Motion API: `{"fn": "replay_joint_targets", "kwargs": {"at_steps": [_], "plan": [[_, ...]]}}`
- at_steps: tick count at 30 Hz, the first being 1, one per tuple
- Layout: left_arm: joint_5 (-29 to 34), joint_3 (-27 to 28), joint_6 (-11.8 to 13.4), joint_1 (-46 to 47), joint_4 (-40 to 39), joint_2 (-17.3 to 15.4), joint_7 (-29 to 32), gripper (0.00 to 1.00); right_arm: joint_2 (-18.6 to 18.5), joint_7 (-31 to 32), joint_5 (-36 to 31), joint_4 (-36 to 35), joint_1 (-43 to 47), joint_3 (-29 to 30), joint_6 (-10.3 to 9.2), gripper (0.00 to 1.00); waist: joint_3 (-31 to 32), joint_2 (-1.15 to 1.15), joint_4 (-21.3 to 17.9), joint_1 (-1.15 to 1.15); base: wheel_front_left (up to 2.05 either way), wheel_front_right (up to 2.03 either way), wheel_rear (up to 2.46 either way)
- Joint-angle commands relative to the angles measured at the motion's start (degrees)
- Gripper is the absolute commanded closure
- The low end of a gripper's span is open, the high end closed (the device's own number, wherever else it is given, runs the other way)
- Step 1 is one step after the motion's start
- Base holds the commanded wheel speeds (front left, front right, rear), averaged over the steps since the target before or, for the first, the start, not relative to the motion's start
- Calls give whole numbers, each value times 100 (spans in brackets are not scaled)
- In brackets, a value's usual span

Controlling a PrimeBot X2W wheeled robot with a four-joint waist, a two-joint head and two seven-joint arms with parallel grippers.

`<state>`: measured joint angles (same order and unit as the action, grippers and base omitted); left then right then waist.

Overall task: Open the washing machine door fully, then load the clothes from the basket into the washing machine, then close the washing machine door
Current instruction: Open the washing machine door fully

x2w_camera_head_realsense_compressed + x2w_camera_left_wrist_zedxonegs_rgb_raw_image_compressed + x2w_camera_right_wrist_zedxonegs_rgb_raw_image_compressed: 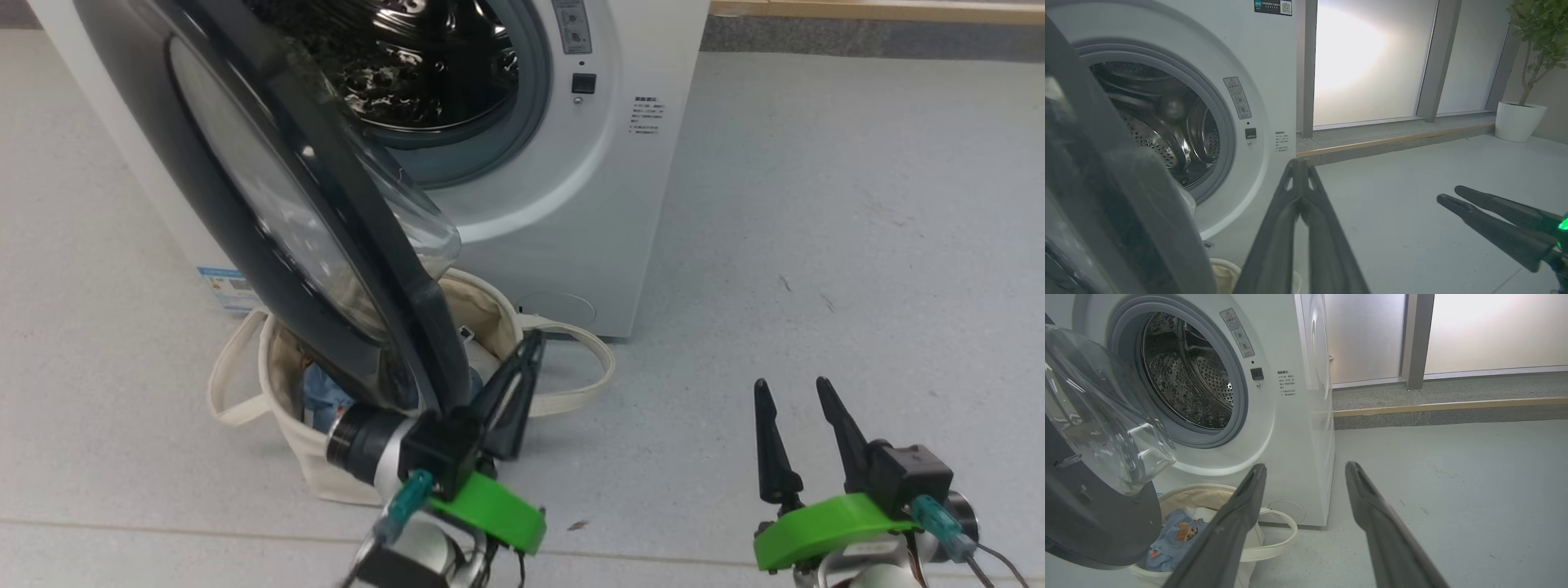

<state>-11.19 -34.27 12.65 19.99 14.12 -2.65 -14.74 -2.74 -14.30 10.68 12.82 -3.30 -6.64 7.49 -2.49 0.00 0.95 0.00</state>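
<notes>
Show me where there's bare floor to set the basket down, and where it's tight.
Bare floor lies right of the washing machine, ahead of the right gripper; a strip left of the basket. Crowded: the open washing machine door hangs over the basket's mouth, the left gripper beside its lower edge.

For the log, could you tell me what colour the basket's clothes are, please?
Light blue clothes with orange-brown cartoon print; right wrist view.
</notes>
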Motion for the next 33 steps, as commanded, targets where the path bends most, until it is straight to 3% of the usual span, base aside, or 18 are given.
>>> {"fn": "replay_joint_targets", "kwargs": {"at_steps": [1, 11, 17, 26, 33], "plan": [[-107, 184, 101, 436, 2, -23, -26, 100, -14, -70, 40, -126, -253, -151, 0, 0, -28, 0, -43, 0, 0, 0, 0], [-532, 291, 435, 839, 668, -23, -26, 100, -14, -70, 103, -54, -312, -236, 0, 0, -195, 0, -25, 0, 0, 0, 0], [-663, 415, 456, 922, 896, -23, -26, 100, -14, -70, 90, -106, -349, -254, 0, 0, -280, 0, 140, 0, 0, 0, 0], [-594, 597, 460, 718, 803, -23, -26, 100, -14, -70, 30, -97, -336, -268, 0, 0, -369, 0, 655, 0, 0, 0, 0], [-511, 619, 517, 435, 459, -22, -26, 100, -14, -70, -28, -54, -341, -277, 0, 0, -373, 0, 1321, 0, 0, 0, 0]]}}
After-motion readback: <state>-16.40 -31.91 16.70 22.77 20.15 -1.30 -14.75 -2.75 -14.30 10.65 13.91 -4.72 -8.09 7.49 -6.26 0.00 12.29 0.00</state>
